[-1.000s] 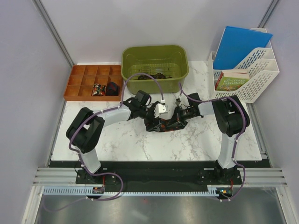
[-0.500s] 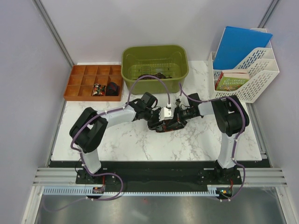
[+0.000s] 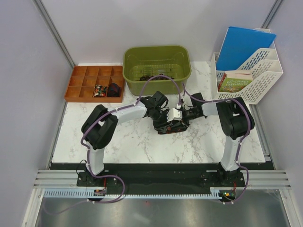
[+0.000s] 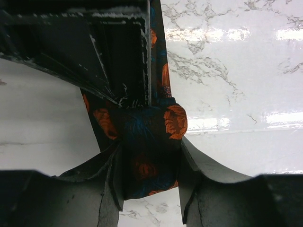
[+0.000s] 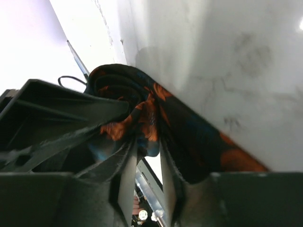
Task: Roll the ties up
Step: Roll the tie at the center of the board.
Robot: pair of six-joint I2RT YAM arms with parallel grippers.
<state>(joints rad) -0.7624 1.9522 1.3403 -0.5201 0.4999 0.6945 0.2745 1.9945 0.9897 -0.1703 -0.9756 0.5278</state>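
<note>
The tie (image 3: pixel 166 126), dark with orange flowers, lies in the middle of the bench (image 3: pixel 137 146). From above we see it gathered in a small bundle under the left hand (image 3: pixel 166 115) and the right hand (image 3: pixel 182 115), which meet over it. In the brown tray (image 3: pixel 75 87) two small bundles (image 3: pixel 105 90) look like ties already rolled, so we judge the task partly done.

In the left wrist view the tie (image 4: pixel 147 142) is a thick roll pinched between the left fingers (image 4: pixel 199 175). A flat strip goes away from it on the marble, not yet wound.

In the right wrist view the right fingers (image 5: pixel 124 170) are opening, a little apart, at a fold of the tie (image 5: pixel 189 132), and its loose part runs to the lower right
</note>
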